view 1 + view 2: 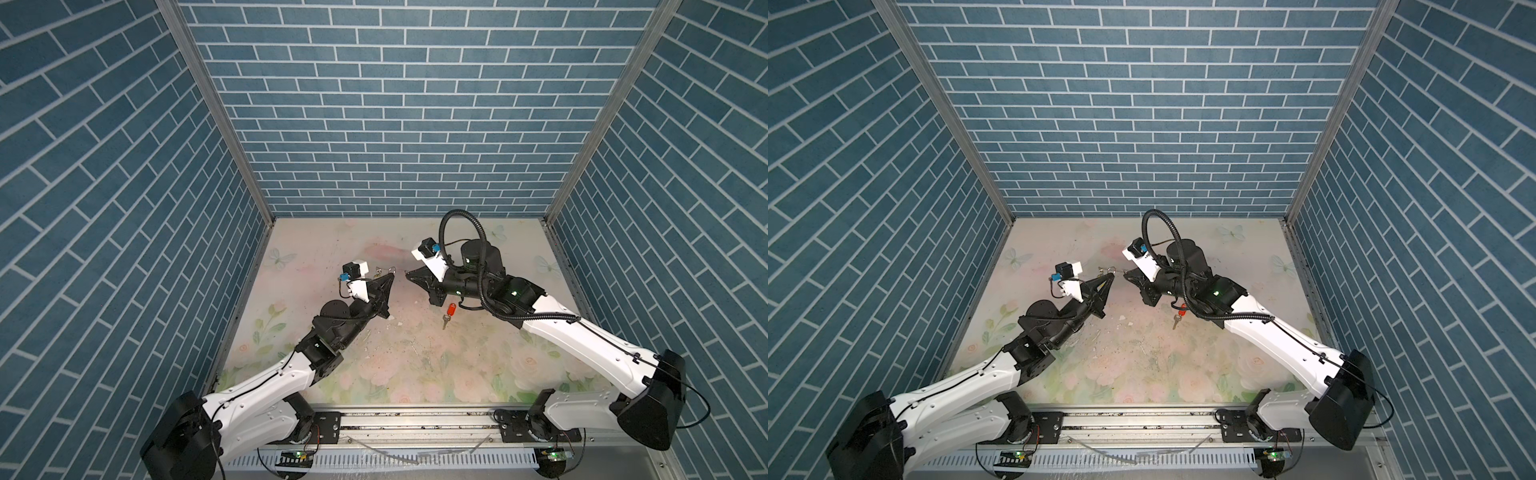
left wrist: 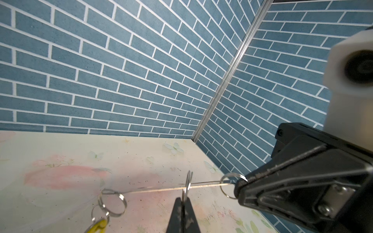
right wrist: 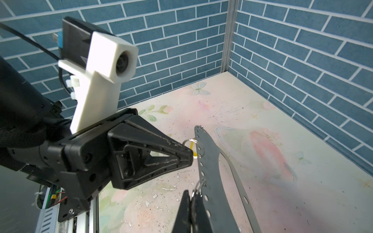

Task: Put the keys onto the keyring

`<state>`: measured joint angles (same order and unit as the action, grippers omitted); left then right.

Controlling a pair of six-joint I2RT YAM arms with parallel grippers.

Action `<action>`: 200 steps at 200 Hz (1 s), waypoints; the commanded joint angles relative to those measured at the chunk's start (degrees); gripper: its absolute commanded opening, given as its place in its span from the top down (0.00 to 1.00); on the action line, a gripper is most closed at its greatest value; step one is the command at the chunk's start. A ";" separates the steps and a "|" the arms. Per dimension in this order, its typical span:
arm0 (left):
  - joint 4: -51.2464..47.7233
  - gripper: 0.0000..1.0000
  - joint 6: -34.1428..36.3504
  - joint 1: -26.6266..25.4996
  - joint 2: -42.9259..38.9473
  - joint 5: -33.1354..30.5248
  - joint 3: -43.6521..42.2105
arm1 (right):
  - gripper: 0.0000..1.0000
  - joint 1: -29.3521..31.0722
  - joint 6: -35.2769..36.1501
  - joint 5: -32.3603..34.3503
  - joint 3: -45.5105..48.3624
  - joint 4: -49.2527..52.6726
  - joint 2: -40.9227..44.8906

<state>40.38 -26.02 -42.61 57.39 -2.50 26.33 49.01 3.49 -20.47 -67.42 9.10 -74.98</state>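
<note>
Two arms [image 1: 266, 382] [image 1: 582, 340] aloft, fingers [image 2: 175, 219] on keyring [image 3: 210, 161]

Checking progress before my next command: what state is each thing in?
Keyring: held up off the table.
Left gripper: jaws shut on a keyring ring.
Right gripper: jaws shut on another keyring ring.
Yellow key: hanging from the keyring.
Red key: loose on the table.

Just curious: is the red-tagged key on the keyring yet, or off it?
Off. The red-tagged key lies on the table, apart from the keyring, which is held up.
</note>
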 commanded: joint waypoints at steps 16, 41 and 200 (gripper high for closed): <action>3.79 1.00 -0.08 0.41 0.74 -1.22 -0.93 | 1.00 3.21 5.30 -6.58 1.32 3.83 1.28; 5.11 1.00 0.68 0.42 0.70 -1.63 -1.25 | 1.00 3.35 6.60 -9.39 0.07 7.48 0.89; -3.28 1.00 8.73 5.83 5.84 31.33 12.92 | 0.85 2.55 5.47 6.72 -0.57 8.61 10.05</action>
<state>40.27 -20.45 -37.82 61.69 14.00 33.95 52.10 7.90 -21.19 -66.81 17.28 -65.14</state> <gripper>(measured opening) 0.047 0.161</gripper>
